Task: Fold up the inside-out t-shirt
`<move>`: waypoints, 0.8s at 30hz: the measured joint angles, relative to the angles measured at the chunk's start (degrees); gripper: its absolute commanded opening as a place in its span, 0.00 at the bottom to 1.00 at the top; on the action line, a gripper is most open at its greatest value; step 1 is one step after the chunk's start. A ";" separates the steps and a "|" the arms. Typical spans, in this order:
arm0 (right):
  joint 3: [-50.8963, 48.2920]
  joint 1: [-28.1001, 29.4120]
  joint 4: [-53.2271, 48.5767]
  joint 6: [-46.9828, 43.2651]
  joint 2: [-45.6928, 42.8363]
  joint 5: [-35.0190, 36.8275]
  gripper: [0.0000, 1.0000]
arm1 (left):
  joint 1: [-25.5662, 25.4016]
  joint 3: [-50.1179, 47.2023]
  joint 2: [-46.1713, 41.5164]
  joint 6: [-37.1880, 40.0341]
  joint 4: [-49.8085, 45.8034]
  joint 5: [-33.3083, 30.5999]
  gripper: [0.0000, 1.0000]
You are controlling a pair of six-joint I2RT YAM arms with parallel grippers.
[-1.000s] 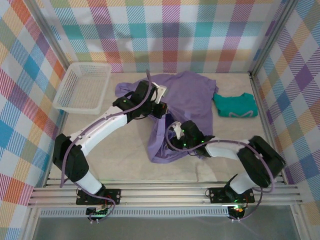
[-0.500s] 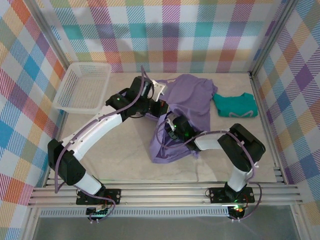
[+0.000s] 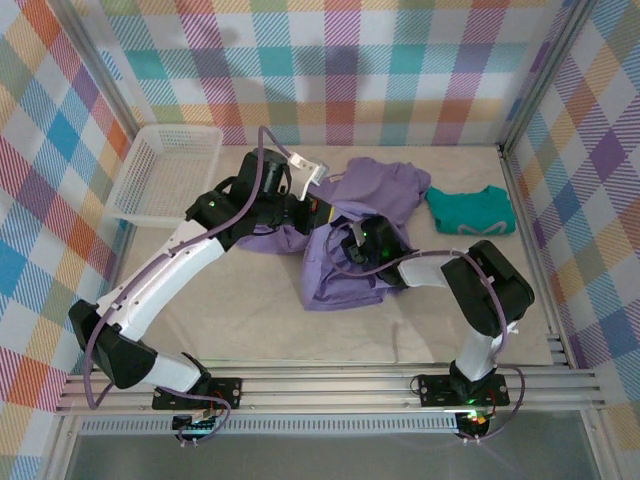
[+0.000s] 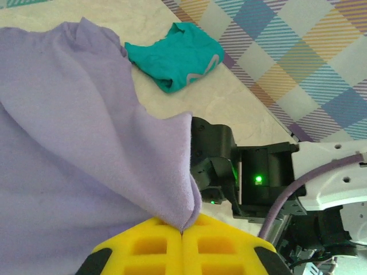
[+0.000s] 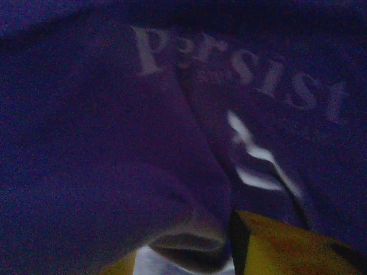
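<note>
Now: mid-table, both arms work a bunched lavender t-shirt (image 3: pixel 385 190) that lies between the white basket (image 3: pixel 165 175) at far left and a teal garment (image 3: pixel 470 212) at far right.
Shirt: crumpled in three lobes on the table (image 3: pixel 230 320). One lobe sits far of the grippers, one is heaped near them, and a smaller tail trails left under the left arm. It is neither flat nor squared.
Left gripper (image 4: pixel 182 232): the yellow pads are pressed together on a pinch of shirt edge, and the cloth rises from the seam between them in a taut ridge. From above, this gripper (image 3: pixel 318 212) sits at the middle of the bundle.
Right gripper (image 3: pixel 350 245): it is buried in the near heap, just beside the left one. Its wrist camera is draped in dark fabric with a pale print showing. One yellow finger (image 5: pixel 287 246) peeks out at the bottom, and the jaws are parted.
Progress: early, as judged from the lie of the cloth. The shirt probably needs spreading before any fold can go in.
Risk, tangling: the two grippers are close inside loose cloth, so pulling apart blind could wrap fabric round a wrist or twist the shirt further.
Risk, slipping: the left hold is a thin edge pinch, and a sharp tug could strip it free.
Risk, neighbour: a wide sweep to the right could drag the teal garment along.
</note>
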 measured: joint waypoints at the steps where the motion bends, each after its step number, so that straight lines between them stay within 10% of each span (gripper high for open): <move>1: -0.07 0.20 0.00 -0.02 -0.68 -1.51 0.50 | 0.00 -0.02 0.13 0.28 -0.15 -0.55 0.00; 24: 0.85 -2.14 -2.64 -4.20 -5.64 -1.36 0.47 | 0.00 -0.42 4.37 1.99 -1.25 -4.81 0.00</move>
